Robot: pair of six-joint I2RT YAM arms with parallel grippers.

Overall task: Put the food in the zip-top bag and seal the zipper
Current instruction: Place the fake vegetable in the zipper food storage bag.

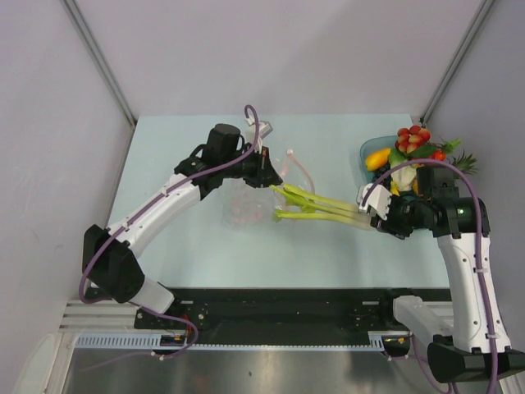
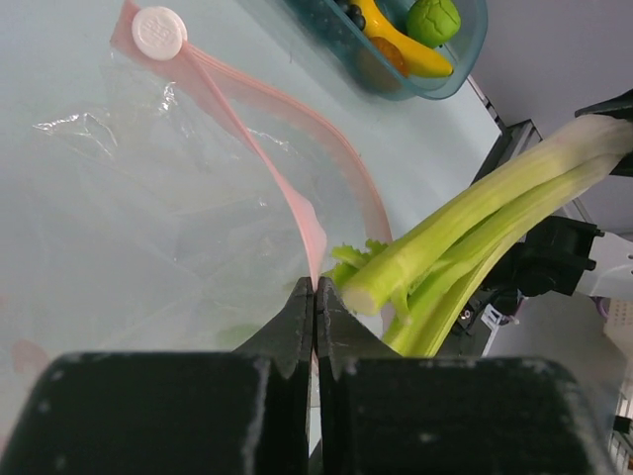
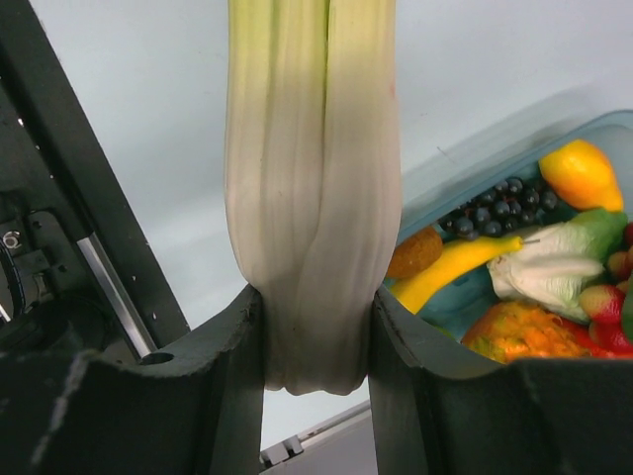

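While the left gripper (image 2: pixel 315 289), jaws pressed together, pinches the zipper (image 2: pixel 297 208) of the zip-top bag (image 1: pixel 246 207) at mid-table, the right gripper (image 3: pixel 316 297) clamps the green stalks (image 1: pixel 316 205) by their pale base; they lie left-to-right, leafy tips at the bag's mouth, left of that gripper.

The right pincer (image 1: pixel 371 210) grips the green stalks (image 1: pixel 316 207) by the pale end; leafy tips reach the zip-top bag (image 1: pixel 244 210), seemingly its mouth, which the left pincer (image 1: pixel 268 171) holds.
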